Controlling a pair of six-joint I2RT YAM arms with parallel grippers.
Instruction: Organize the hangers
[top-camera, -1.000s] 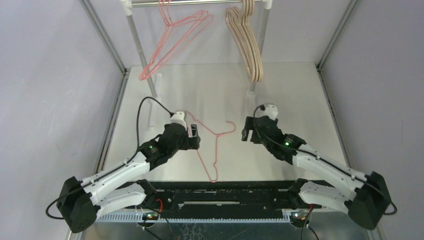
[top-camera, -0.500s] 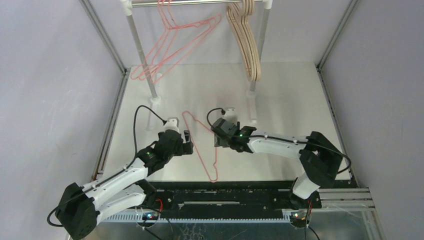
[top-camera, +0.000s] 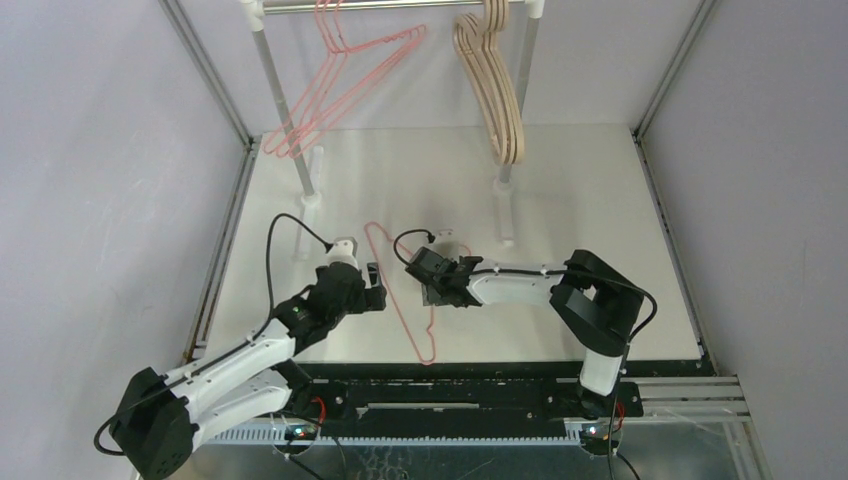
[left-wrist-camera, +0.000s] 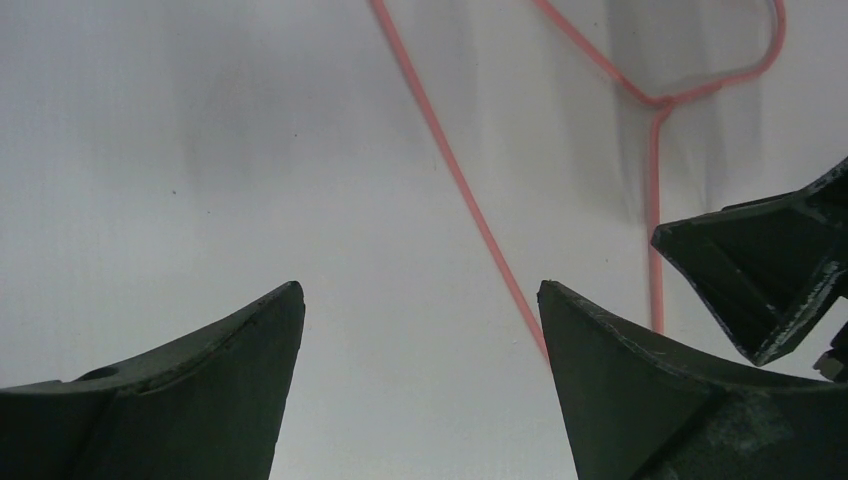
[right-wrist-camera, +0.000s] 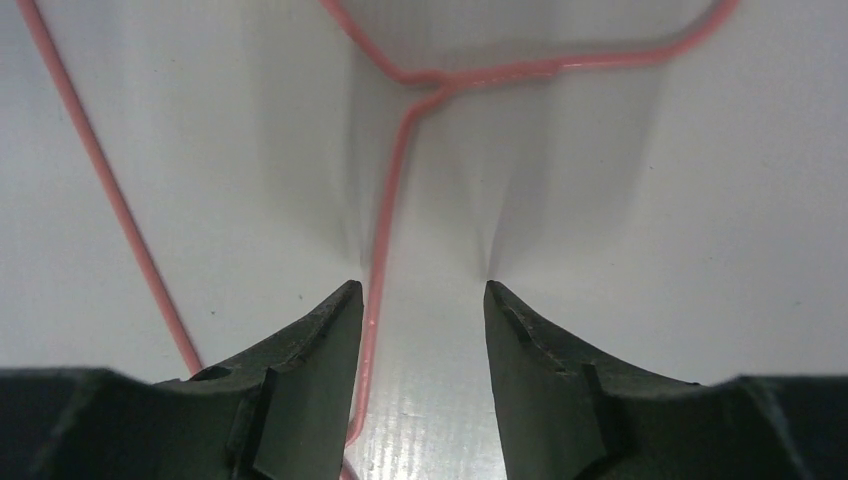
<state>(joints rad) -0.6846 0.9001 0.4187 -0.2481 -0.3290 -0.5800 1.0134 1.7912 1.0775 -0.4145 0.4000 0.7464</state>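
Note:
A pink-red wire hanger (top-camera: 395, 300) lies flat on the white table between my two grippers, its hook toward the right. My right gripper (top-camera: 433, 290) is down over it. In the right wrist view one straight wire of the hanger (right-wrist-camera: 390, 190) runs between the jaws of the right gripper (right-wrist-camera: 423, 287), close against the left finger; the jaws stand partly apart. My left gripper (top-camera: 375, 290) hovers just left of the hanger, open wide and empty (left-wrist-camera: 420, 290). The hanger's long wire (left-wrist-camera: 455, 180) passes its right finger. More pink wire hangers (top-camera: 345, 85) and beige wooden hangers (top-camera: 495, 90) hang on the rail.
The silver rail (top-camera: 400, 5) runs across the back on two posts (top-camera: 285, 110) (top-camera: 515, 110) with white feet on the table. Metal frame bars edge the table on both sides. The right gripper's finger (left-wrist-camera: 770, 270) shows at the right of the left wrist view.
My right arm swung left across the table onto the lying hanger and its jaws narrowed. The left gripper drew back slightly. The hung pink hangers swayed.

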